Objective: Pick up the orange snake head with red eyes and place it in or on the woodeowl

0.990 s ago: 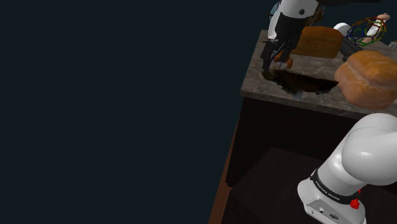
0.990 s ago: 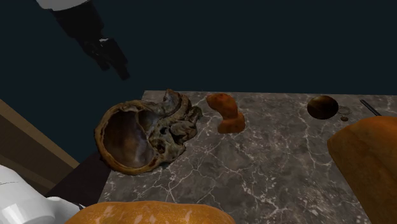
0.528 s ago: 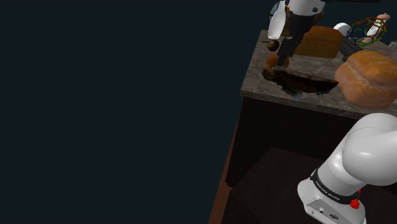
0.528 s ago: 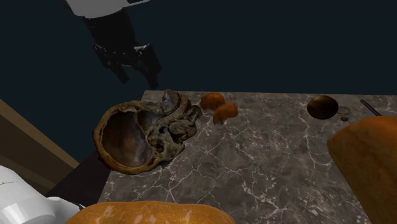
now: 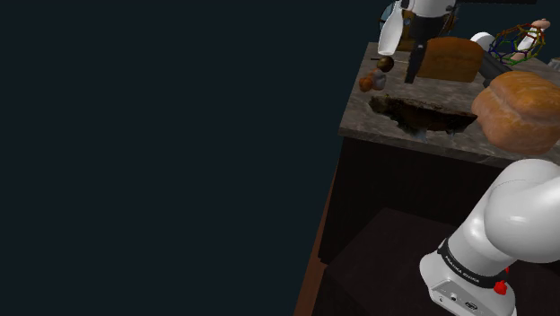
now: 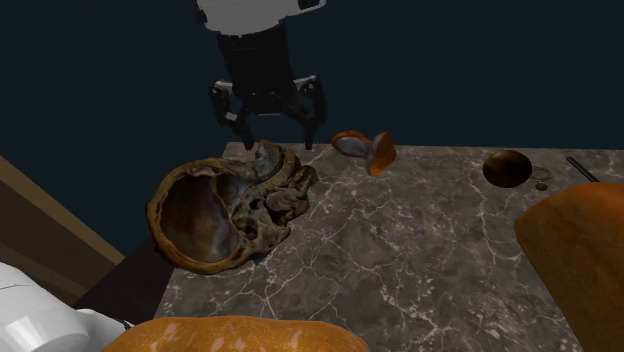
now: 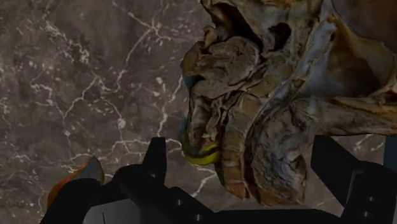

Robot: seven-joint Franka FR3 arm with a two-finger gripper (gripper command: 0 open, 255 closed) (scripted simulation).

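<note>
Looking from the near edge of the dark veined marble counter (image 6: pixel 430 260), you first meet a brown, knobbly cut-open anatomical head model (image 6: pixel 205 215). Its hollow is open and has nothing in it. Just past the model's far rim hangs your all-black two-finger gripper (image 6: pixel 276 138), fingers spread apart and clasping nothing. The wrist view shows them straddling the model's knobbly side.

Farther still is the small orange curved snake head (image 6: pixel 365 149), at the counter's far edge and to the second exterior view's right of the gripper. It is tipped over. A second ago it stood upright beside the model, nearer in. Half a second ago it was toppling as the gripper swept across from the left.

So the pick-up has missed: the gripper knocked the piece away rather than grasping it. In the shoulder view it sits right at the counter's lip and looks liable to roll off. You will likely need a fresh approach from above, fingers either side, before any placing can begin.
</note>
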